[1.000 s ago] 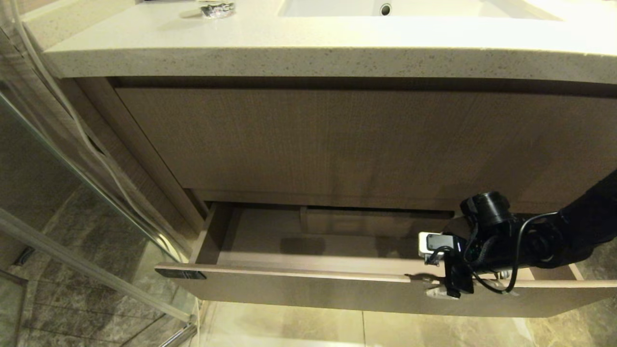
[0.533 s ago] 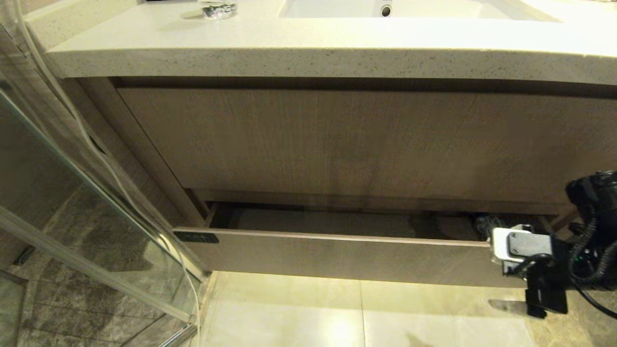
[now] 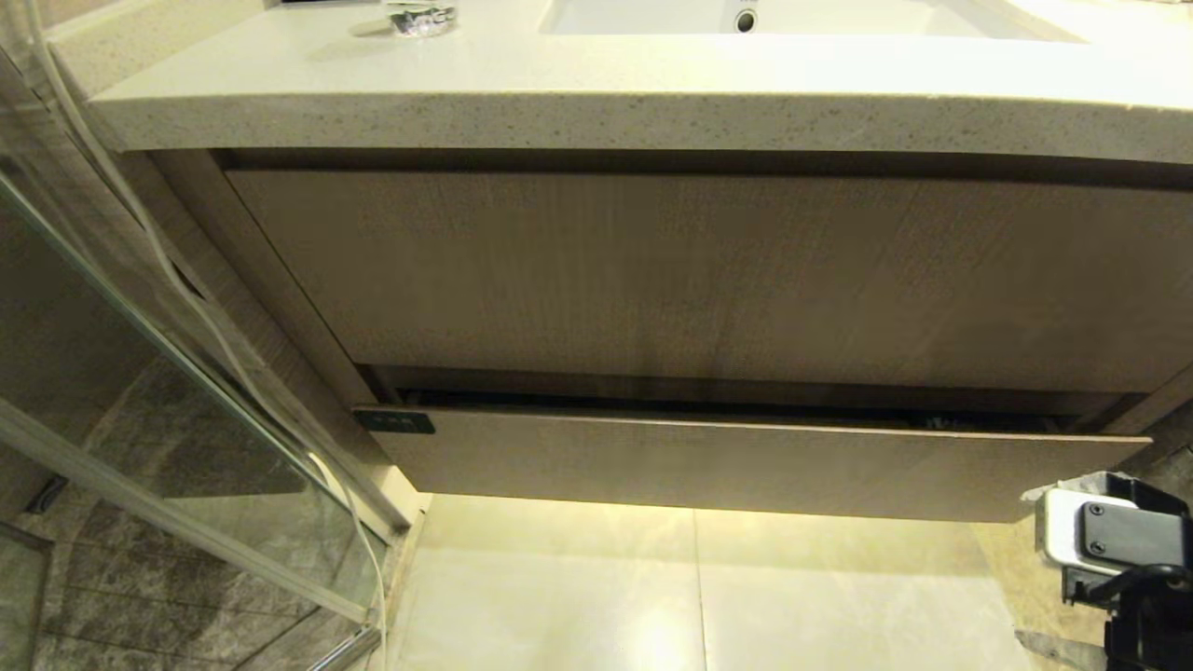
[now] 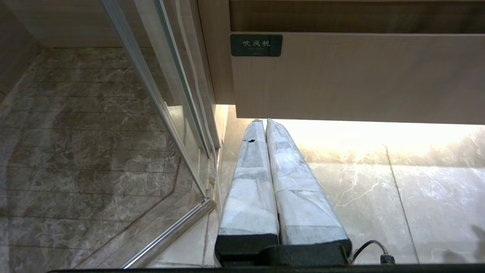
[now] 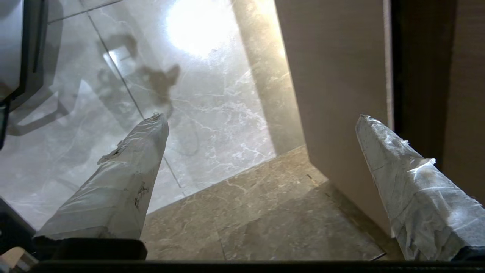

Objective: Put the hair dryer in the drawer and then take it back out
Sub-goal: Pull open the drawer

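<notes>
Under the counter (image 3: 596, 112) the drawer (image 3: 746, 466) sits almost shut (perhaps a sliver ajar), the right end effector (image 5: 261, 121) spread wide and empty beside it.

One drawer (image 3: 746, 466) bearing one dark green label (image 3: 399, 422), beneath one taller wood-grain front (image 3: 708, 270). One countertop (image 3: 596, 102) with one basin (image 3: 746, 14). Two grippers: left gripper (image 4: 261, 123), right gripper (image 5: 261, 117).
</notes>
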Motion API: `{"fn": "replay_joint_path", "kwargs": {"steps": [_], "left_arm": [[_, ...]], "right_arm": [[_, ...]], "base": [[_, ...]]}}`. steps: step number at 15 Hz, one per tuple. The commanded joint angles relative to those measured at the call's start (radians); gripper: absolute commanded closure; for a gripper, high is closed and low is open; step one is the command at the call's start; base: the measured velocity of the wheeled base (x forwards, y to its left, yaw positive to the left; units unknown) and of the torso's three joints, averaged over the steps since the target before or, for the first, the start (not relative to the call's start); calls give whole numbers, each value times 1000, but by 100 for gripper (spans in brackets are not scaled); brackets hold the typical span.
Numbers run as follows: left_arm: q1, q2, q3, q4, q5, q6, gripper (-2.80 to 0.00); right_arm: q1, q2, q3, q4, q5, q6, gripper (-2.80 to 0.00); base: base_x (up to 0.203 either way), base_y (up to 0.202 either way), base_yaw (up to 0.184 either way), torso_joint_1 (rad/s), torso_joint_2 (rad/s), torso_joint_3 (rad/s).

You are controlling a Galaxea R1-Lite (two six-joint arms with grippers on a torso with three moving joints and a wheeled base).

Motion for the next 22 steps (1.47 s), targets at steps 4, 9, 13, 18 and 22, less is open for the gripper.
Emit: {"fn": "replay_joint_path", "kwargs": {"steps": [4, 9, 13, 18, 22], "left_arm": [[0, 0, 0, 0, 0, 0, 0], [0, 0, 0, 0, 0, 0, 0], [0, 0, 0, 0, 0, 0, 0], [0, 0, 0, 0, 0, 0, 0], [0, 0, 0, 0, 0, 0, 0]], "right_arm": [[0, -5, 33, -3, 8, -6, -280], [3, 58, 90, -155, 55, -18, -280], [16, 209, 114, -363, 53, -28, -280], [15, 290, 84, -405, 26, -13, -280], [14, 212, 81, -395, -13, 46, -280]], "base": [[0, 0, 0, 0, 0, 0], [0, 0, 0, 0, 0, 0], [0, 0, 0, 0, 0, 0], [0, 0, 0, 0, 0, 0], [0, 0, 0, 0, 0, 0]]}}
